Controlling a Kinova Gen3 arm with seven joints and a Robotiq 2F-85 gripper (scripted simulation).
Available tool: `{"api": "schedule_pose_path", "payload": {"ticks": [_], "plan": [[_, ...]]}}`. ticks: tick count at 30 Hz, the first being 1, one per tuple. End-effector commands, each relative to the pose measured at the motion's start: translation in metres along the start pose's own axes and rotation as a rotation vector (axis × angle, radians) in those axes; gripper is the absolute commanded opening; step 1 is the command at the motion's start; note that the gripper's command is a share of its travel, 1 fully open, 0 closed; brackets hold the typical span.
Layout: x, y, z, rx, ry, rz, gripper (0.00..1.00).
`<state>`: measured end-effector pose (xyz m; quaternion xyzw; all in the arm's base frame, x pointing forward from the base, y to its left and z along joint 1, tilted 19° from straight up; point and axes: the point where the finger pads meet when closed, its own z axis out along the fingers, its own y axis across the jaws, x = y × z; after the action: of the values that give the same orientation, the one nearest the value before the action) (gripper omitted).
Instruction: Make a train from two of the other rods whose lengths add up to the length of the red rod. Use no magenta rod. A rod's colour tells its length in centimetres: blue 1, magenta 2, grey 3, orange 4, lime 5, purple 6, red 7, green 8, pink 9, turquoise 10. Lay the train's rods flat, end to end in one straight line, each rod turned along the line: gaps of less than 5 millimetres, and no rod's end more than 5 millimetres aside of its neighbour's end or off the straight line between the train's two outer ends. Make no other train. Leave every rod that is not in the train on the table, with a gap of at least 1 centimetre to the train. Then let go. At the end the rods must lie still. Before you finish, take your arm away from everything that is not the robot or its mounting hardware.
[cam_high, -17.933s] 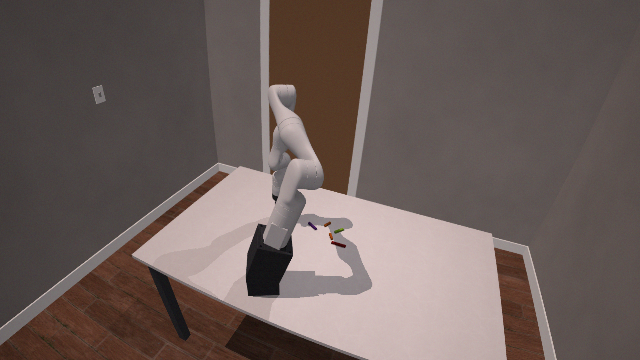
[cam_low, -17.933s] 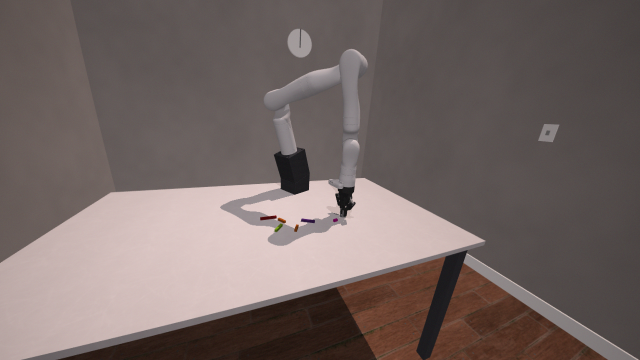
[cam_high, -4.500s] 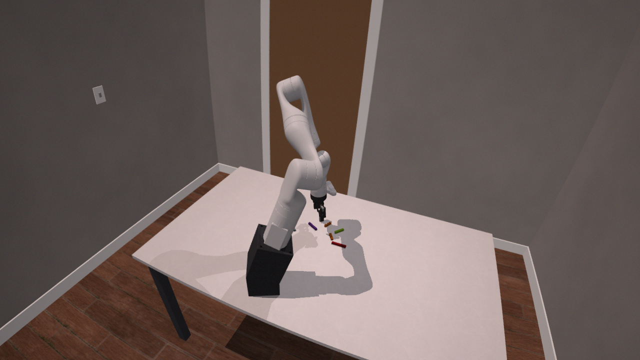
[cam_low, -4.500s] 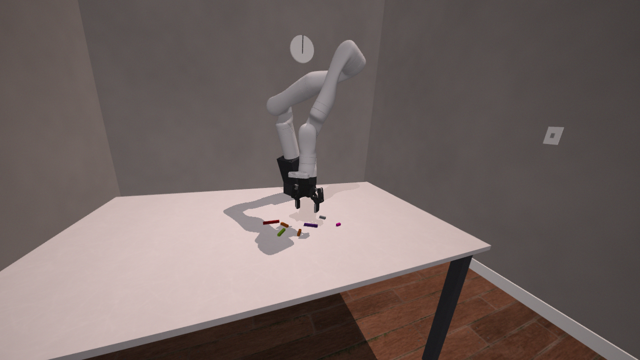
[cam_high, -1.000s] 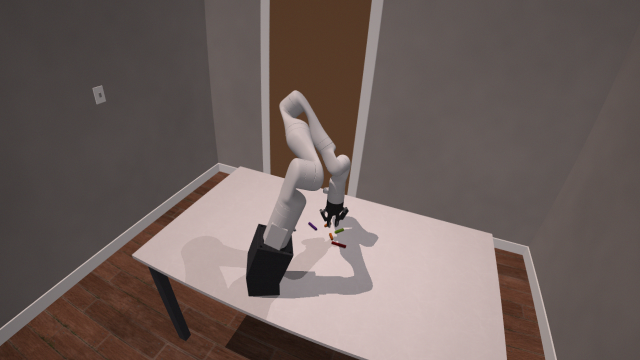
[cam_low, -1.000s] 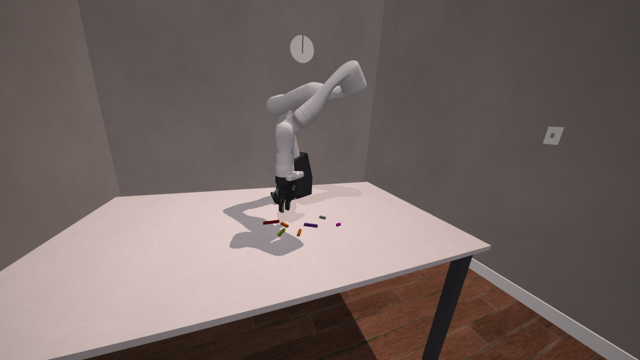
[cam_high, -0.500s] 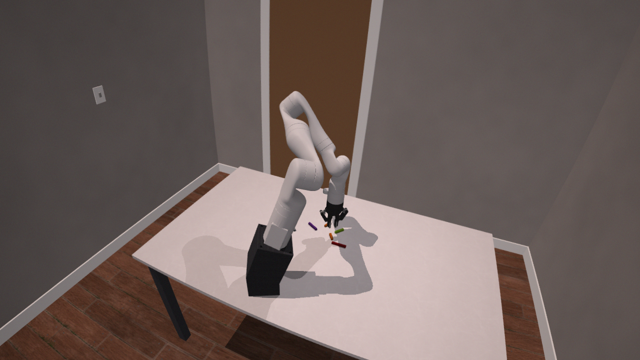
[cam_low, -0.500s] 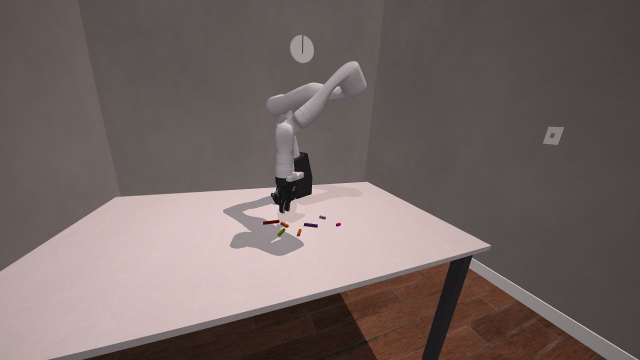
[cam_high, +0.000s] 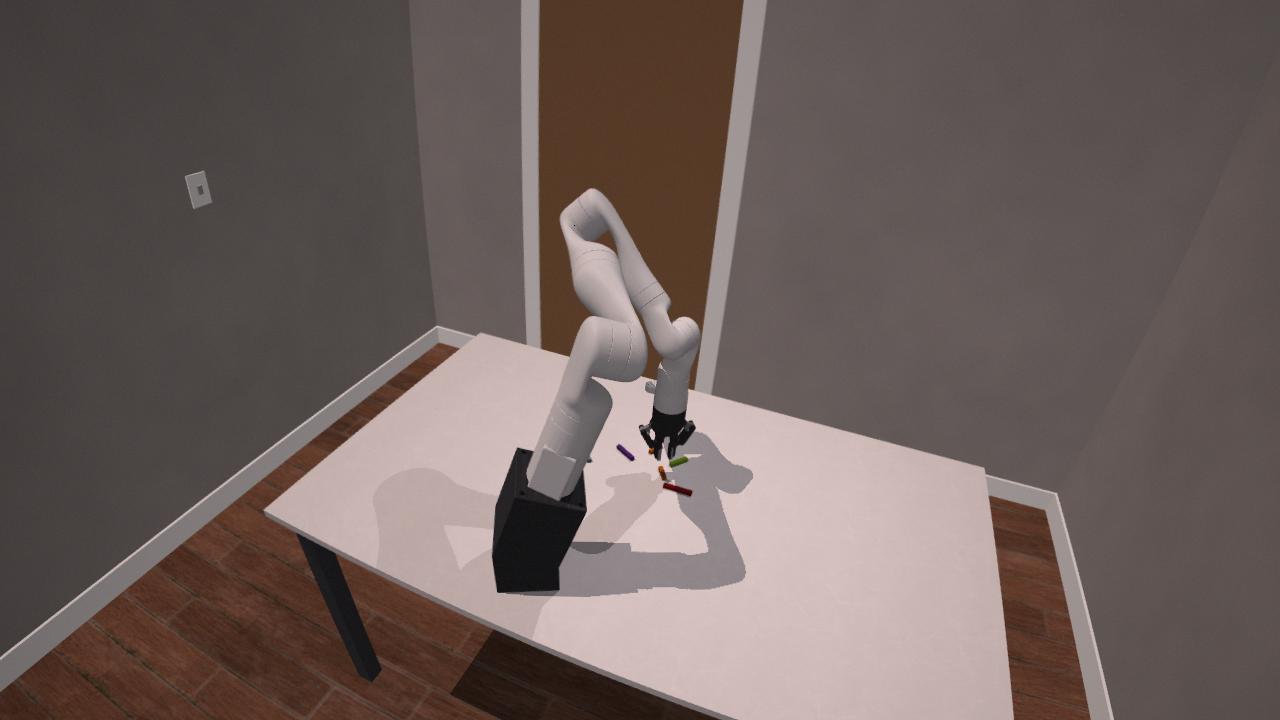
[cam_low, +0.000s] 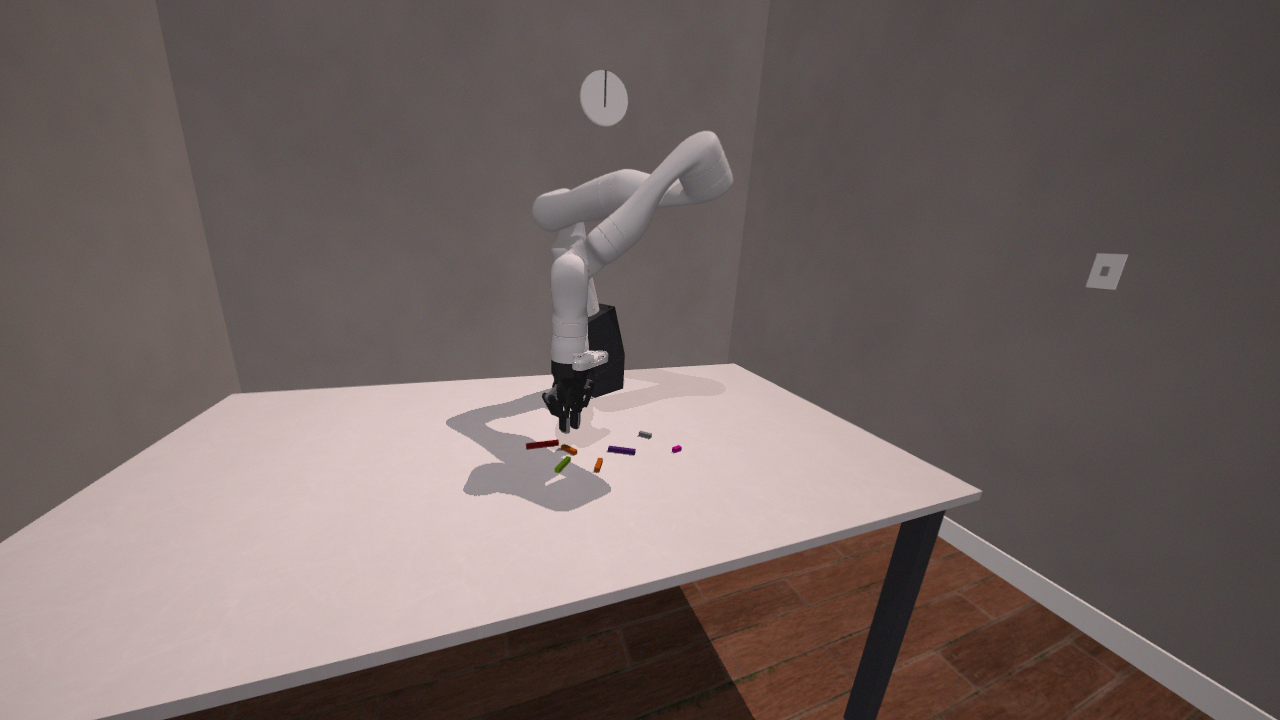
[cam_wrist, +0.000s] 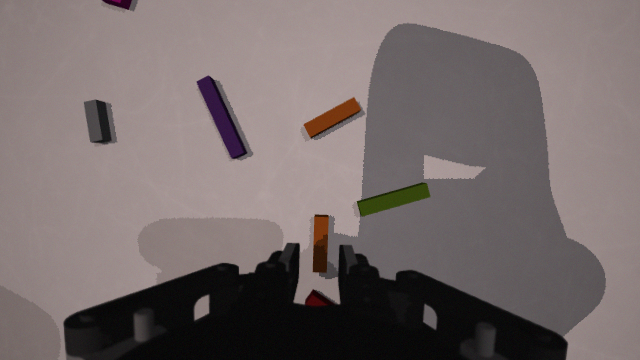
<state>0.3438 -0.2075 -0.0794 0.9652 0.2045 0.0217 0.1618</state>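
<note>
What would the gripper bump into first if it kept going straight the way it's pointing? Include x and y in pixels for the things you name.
Probably the orange rod nearer the red rod (cam_high: 677, 489) (cam_low: 542, 444) (cam_wrist: 317, 299): the gripper (cam_high: 665, 456) (cam_low: 570, 428) (cam_wrist: 319, 260) points down, and that orange rod (cam_high: 662, 471) (cam_low: 569, 449) (cam_wrist: 321, 235) seems to lie below, though depth is unclear.

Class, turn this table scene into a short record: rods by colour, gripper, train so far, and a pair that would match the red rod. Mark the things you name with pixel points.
red: one rod (cam_high: 677, 488) (cam_low: 542, 444) (cam_wrist: 317, 299)
orange: two rods (cam_low: 569, 449) (cam_low: 597, 464) (cam_wrist: 320, 235) (cam_wrist: 332, 118), apart
lime: one rod (cam_high: 679, 462) (cam_low: 563, 464) (cam_wrist: 393, 199)
purple: one rod (cam_high: 624, 452) (cam_low: 621, 450) (cam_wrist: 221, 117)
grey: one rod (cam_low: 644, 435) (cam_wrist: 94, 121)
magenta: one rod (cam_low: 676, 449) (cam_wrist: 119, 4)
gripper: the gripper (cam_high: 665, 455) (cam_low: 570, 428) (cam_wrist: 319, 260) is partly open, empty, above the table
train: not built
matching pair: grey plus one orange
</note>
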Motion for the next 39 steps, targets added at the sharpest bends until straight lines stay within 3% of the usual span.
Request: {"api": "schedule_pose_path", "payload": {"ticks": [1,22,39], "plan": [[-0.002,0.000,0.004,0.000,-0.004,0.000,0.24],[-0.002,0.000,0.031,0.000,-0.004,0.000,0.24],[-0.002,0.000,0.034,0.000,-0.004,0.000,0.24]]}}
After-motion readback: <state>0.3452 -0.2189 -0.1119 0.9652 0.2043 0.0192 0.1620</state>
